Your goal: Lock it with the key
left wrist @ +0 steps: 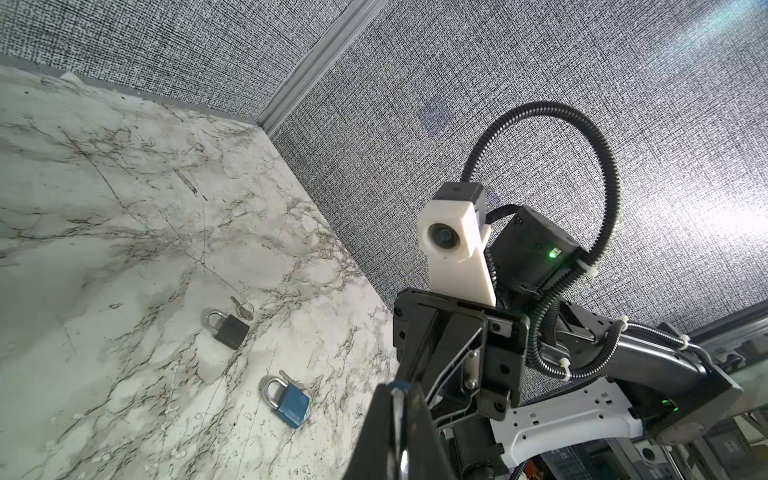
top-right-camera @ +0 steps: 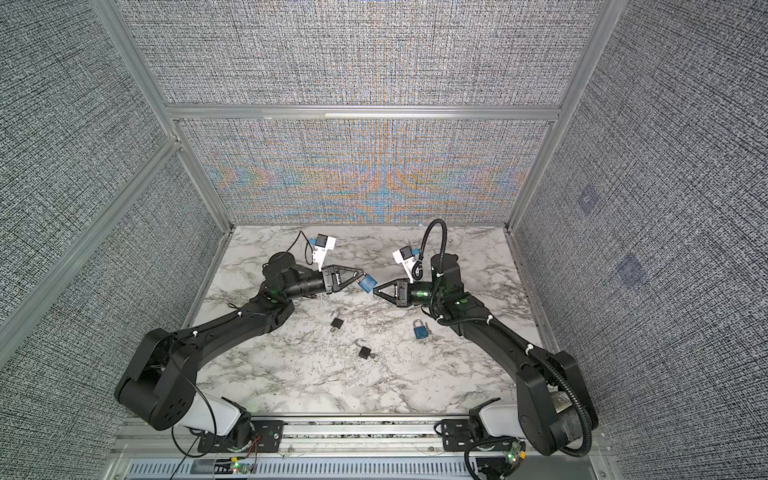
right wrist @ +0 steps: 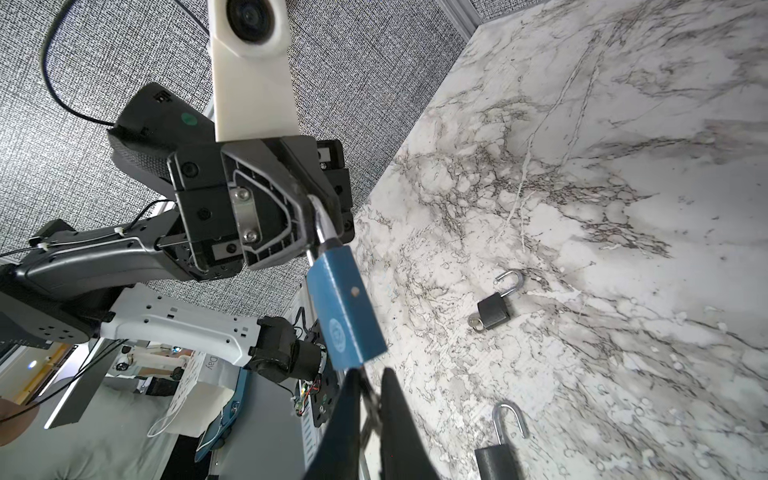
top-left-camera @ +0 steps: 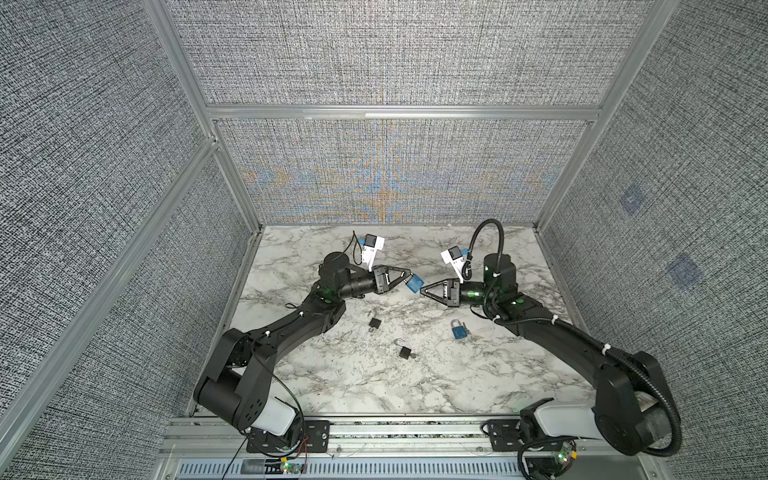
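Observation:
A blue padlock (top-left-camera: 414, 285) (top-right-camera: 366, 285) (right wrist: 347, 309) hangs in the air above the middle of the marble table. My left gripper (top-left-camera: 408, 277) (top-right-camera: 360, 277) (left wrist: 399, 392) is shut on its steel shackle (right wrist: 322, 226), which shows as a thin metal strip between the jaws in the left wrist view. My right gripper (top-left-camera: 422, 291) (top-right-camera: 375, 291) (right wrist: 369, 380) meets the lock's underside from the opposite side. Its jaws are shut on the key (right wrist: 371, 401), a metal piece sticking out below the lock body. Most of the key is hidden between the fingers.
On the table (top-left-camera: 332, 386) lie a shut blue padlock (top-left-camera: 458, 331) (left wrist: 286, 397) with keys, and two black padlocks (top-left-camera: 375, 323) (top-left-camera: 404, 351), both with open shackles in the right wrist view (right wrist: 494, 309) (right wrist: 498, 453). Grey fabric walls enclose three sides.

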You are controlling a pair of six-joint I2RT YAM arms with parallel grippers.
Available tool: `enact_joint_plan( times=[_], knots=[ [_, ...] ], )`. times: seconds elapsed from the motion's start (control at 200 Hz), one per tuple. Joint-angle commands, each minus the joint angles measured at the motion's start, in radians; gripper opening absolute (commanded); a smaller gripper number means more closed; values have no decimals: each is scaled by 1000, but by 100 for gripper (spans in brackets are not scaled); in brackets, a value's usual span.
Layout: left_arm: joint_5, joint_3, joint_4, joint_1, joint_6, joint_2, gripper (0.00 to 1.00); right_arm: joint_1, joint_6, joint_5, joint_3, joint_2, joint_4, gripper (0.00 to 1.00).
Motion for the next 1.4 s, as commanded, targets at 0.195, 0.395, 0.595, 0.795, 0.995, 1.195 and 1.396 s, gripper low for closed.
enact_joint_plan(
  times=[0.195, 0.395, 0.595, 0.795, 0.995, 1.195, 1.396],
  knots=[
    [-22, -16, 77, 21, -34, -8, 0, 3, 42, -33, -30, -5, 87, 0],
    [-4, -26, 99, 51, -55, -15, 0, 1, 53, -37, -55, -9, 106, 0],
    [5, -36, 92, 72, -55, -30, 0, -9, 50, -32, -70, -36, 93, 0],
    [-16, -23, -50, 70, 29, -29, 0, -24, -11, 35, -52, -93, -42, 0],
    [-80, 34, -268, 21, 164, 20, 0, -56, -68, 175, -19, -146, -236, 0],
    [-97, 109, -351, -33, 215, 150, 0, -106, -56, 206, -16, -167, -292, 0],
    [-111, 242, -498, -57, 287, 304, 0, -138, -53, 252, -25, -166, -321, 0]
  ],
)
